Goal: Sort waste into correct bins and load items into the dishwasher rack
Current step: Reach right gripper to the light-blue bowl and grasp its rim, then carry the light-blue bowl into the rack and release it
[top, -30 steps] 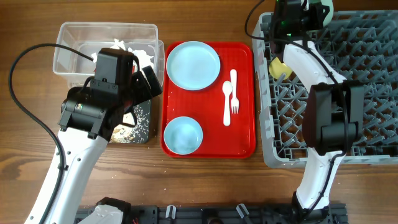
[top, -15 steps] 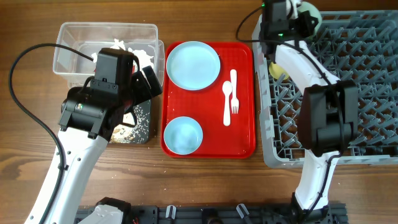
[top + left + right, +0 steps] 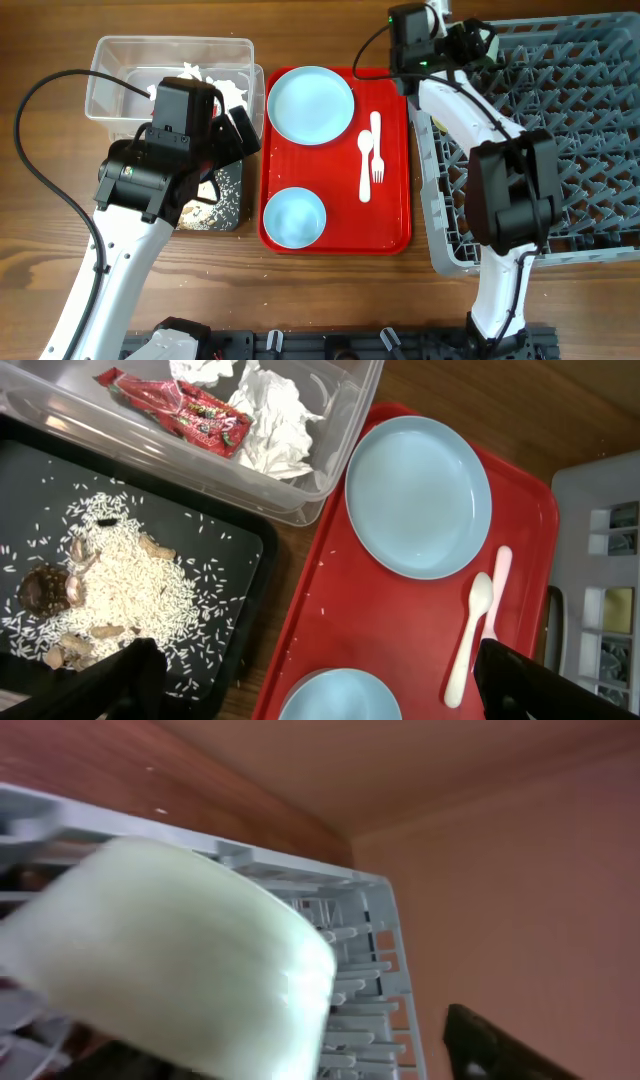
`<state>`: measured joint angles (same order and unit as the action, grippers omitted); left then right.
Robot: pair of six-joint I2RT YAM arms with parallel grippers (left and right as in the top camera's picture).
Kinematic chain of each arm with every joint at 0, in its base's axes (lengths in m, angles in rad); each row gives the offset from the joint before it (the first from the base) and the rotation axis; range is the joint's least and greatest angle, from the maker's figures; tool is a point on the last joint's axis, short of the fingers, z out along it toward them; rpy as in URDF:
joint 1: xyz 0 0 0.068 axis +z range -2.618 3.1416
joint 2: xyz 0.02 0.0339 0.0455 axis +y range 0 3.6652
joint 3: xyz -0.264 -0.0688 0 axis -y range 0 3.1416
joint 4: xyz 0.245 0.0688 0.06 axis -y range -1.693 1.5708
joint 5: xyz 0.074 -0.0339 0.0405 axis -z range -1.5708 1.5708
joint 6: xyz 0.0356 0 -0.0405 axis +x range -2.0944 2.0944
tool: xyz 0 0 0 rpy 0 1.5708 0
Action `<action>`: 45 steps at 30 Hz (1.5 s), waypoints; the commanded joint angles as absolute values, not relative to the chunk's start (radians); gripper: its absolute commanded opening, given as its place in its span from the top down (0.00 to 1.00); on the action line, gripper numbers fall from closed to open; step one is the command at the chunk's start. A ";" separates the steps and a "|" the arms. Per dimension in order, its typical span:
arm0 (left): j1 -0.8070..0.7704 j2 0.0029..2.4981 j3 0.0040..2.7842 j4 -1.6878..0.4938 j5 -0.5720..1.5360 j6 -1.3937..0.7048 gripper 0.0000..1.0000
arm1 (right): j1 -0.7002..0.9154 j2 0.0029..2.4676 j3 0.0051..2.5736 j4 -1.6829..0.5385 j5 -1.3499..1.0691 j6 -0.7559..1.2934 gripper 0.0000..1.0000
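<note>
My left gripper (image 3: 325, 680) hangs open and empty over the black tray, just left of the red tray. On the red tray (image 3: 400, 230) lie a light blue plate (image 3: 310, 104), a light blue bowl (image 3: 294, 217), a white spoon (image 3: 365, 170) and a white fork (image 3: 377, 150). The clear tub (image 3: 340, 455) holds a red wrapper (image 3: 185, 410) and white tissue wads (image 3: 272, 415). Rice and food scraps (image 3: 125, 580) lie in the black tray (image 3: 235, 535). My right gripper (image 3: 476, 42) is at the grey rack's (image 3: 570, 150) far left corner, jaws wide. The pale green bowl (image 3: 170, 960) fills its view, clear of the one visible finger (image 3: 490, 1045).
The rack sits slightly askew to the right of the red tray. The left arm's black cable (image 3: 40, 150) loops over the table at the left. Bare wood lies in front of both trays.
My right gripper has moved left along the rack's far edge and opened off the pale green bowl. The rack has shifted and turned a little. The left arm has not moved.
</note>
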<state>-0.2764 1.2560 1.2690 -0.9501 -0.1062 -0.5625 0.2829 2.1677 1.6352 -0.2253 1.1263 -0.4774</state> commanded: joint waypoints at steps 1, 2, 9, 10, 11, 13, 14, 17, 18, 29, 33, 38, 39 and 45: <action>-0.270 1.258 1.274 -0.949 -0.102 -0.558 0.00 | 0.311 2.177 1.629 -0.226 1.121 -0.506 0.12; -0.270 1.258 1.274 -0.949 -0.102 -0.558 0.00 | 0.318 2.172 1.629 -0.226 1.121 -0.506 0.11; -0.270 1.258 1.274 -0.949 -0.102 -0.558 0.00 | 0.358 2.090 1.629 -0.234 1.021 -0.522 0.07; -0.270 1.258 1.274 -0.949 -0.102 -0.558 0.00 | 0.364 2.068 1.629 -0.240 0.995 -0.520 0.07; -0.270 1.258 1.274 -0.949 -0.102 -0.558 0.00 | 0.367 2.048 1.629 -0.249 0.971 -0.514 0.06; -0.270 1.258 1.274 -0.949 -0.102 -0.558 0.00 | 0.368 2.011 1.629 -0.268 0.922 -0.481 0.05; -0.270 1.258 1.274 -0.949 -0.102 -0.558 0.00 | 0.368 1.987 1.629 -0.289 0.887 -0.452 0.03; -0.270 1.258 1.274 -0.949 -0.102 -0.558 0.00 | 0.367 1.914 1.629 -0.367 0.728 -0.337 0.00; -0.270 1.258 1.274 -0.949 -0.102 -0.558 0.00 | 0.367 1.888 1.629 -0.400 0.655 -0.300 0.00; -0.270 1.258 1.274 -0.949 -0.102 -0.558 0.00 | 0.376 1.800 1.613 -0.833 -0.473 0.156 0.18; -0.270 1.258 1.274 -0.949 -0.102 -0.558 0.00 | 0.427 1.828 1.505 -0.862 -0.466 0.307 0.32; -0.270 1.258 1.274 -0.949 -0.102 -0.558 0.00 | 0.527 1.843 1.322 -0.755 -0.442 0.442 0.36; -0.270 1.258 1.274 -0.949 -0.102 -0.558 0.00 | 0.543 1.843 1.297 -0.736 -0.430 0.466 0.36; -0.270 1.258 1.274 -0.949 -0.102 -0.558 0.00 | 0.638 1.851 1.167 -0.655 -0.392 0.587 0.41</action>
<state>-0.2764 1.2568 1.2690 -0.9504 -0.1062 -0.5625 0.6167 1.8359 1.1923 -0.6659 -0.4000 0.4927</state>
